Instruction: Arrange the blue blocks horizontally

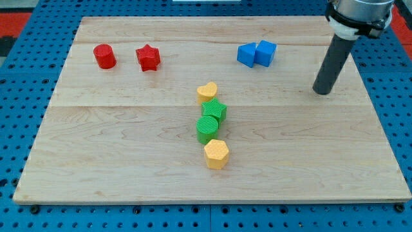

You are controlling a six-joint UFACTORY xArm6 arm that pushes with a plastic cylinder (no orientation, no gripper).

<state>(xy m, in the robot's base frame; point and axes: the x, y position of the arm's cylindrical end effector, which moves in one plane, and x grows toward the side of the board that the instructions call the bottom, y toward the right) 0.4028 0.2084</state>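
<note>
In the camera view, a pale wooden board (129, 161) is seen lying on a blue perforated base (19, 96). The dark rod (333, 64) is seen coming down from the view's top right, and my tip (321, 92) is set on the board near its right edge. No fingers are carried by the arm, so nothing is gripped or clasped; the rod simply ends in a blunt tip that is touching no block. Two blue blocks are found toward the view's top, right of centre: a blue block of angular shape (245, 55) on the left and a blue cube (265, 53) on the right, pressed against each other side by side in a roughly level row. My tip is placed to the right of this pair and somewhat lower in the view, well apart from the cube. At the view's top left a red cylinder (104, 56) and a red star (147, 57) are seen, near each other but not touching. In the middle of the board a column of four blocks is formed, running from top to bottom: a yellow heart-like block (207, 91), a green star-like block (215, 110), a green cylinder (207, 129) and a yellow hexagonal block (217, 153), each one touching or just beside the next.
</note>
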